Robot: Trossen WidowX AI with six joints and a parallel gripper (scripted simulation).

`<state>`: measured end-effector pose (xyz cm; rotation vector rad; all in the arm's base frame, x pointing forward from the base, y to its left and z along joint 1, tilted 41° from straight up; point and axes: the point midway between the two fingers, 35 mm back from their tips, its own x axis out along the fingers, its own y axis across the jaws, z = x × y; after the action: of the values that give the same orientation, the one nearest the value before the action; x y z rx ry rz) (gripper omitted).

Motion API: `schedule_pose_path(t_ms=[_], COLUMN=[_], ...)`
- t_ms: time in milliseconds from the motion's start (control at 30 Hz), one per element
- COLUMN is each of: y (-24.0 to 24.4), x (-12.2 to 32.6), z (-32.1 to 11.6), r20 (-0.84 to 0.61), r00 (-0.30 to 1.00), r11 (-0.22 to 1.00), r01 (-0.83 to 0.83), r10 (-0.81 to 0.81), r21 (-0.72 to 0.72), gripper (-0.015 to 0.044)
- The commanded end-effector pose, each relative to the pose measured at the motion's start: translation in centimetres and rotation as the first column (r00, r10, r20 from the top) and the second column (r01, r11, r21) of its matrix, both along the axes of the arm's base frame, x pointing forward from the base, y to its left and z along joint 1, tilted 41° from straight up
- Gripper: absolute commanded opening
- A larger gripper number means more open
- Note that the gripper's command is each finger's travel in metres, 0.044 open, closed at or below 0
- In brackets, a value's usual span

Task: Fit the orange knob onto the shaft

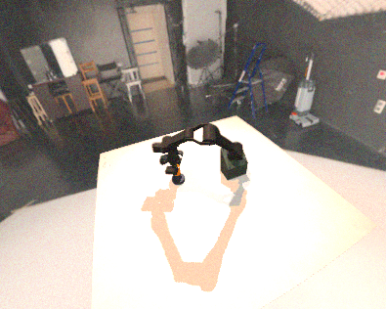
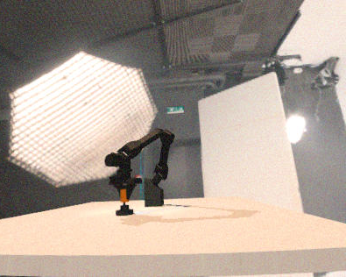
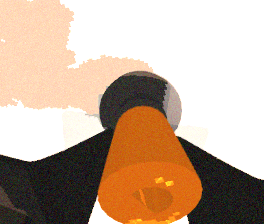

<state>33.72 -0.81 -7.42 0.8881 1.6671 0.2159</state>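
Behind the pale worktop (image 1: 300, 235) (image 2: 173, 232), we see a dark-floored room with a blue stepladder (image 1: 251, 80) and a door (image 1: 150, 46). Our orange knob (image 1: 178, 171) (image 2: 123, 195) (image 3: 140, 150) is upright above the round pedestal (image 1: 178, 180) (image 2: 124, 211) (image 3: 128, 95), a bit of dark shaft (image 2: 124, 204) showing between them in the exterior view. We cannot fairly tell, at this grain, whether the shaft's tip is inside the hole. Around the knob, the black jaws (image 1: 174, 170) (image 2: 123, 191) are closed on its sides, one finger on each. Outward from there, the dark arm (image 1: 209, 134) (image 2: 148, 139) arches over to its blocky base (image 1: 234, 171) (image 2: 153, 199), and its shadow (image 1: 194, 274) (image 2: 225, 215) spreads across the worktop.
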Motion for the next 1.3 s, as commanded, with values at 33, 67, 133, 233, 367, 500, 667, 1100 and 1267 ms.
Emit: schedule_pose_path(t_ms=[33,67,133,233,367,500,667,1100,1267], y=[-0.02,-0.11,-0.05,0.15,0.08,0.18,0.03,-0.05,-0.06], x=[0.12,0.13,0.12,0.05,0.01,-0.08,-0.09,-0.06,-0.03], z=[-0.41,-0.31,-0.38,-0.63,-0.57,-0.75,-0.62,-0.69,-0.7], r20=[-0.017,-0.017,-0.011,0.008,0.021,0.042,0.062,0.017,-0.005], r00=[1.0,1.0,1.0,1.0,1.0,0.998,0.996,1.0,1.0], r11=[1.0,1.0,1.0,1.0,1.0,0.999,0.998,1.0,1.0], r01=[0.025,0.024,0.017,-0.006,-0.021,-0.045,-0.069,-0.016,0.01], r10=[-0.025,-0.024,-0.017,0.006,0.021,0.045,0.069,0.016,-0.01], r21=[-0.007,-0.007,-0.007,-0.006,-0.005,-0.005,-0.005,-0.005,-0.006], gripper=[0.0,0.0,0.0,0.0,0.0,0.0,0.0,0.0,0.0])
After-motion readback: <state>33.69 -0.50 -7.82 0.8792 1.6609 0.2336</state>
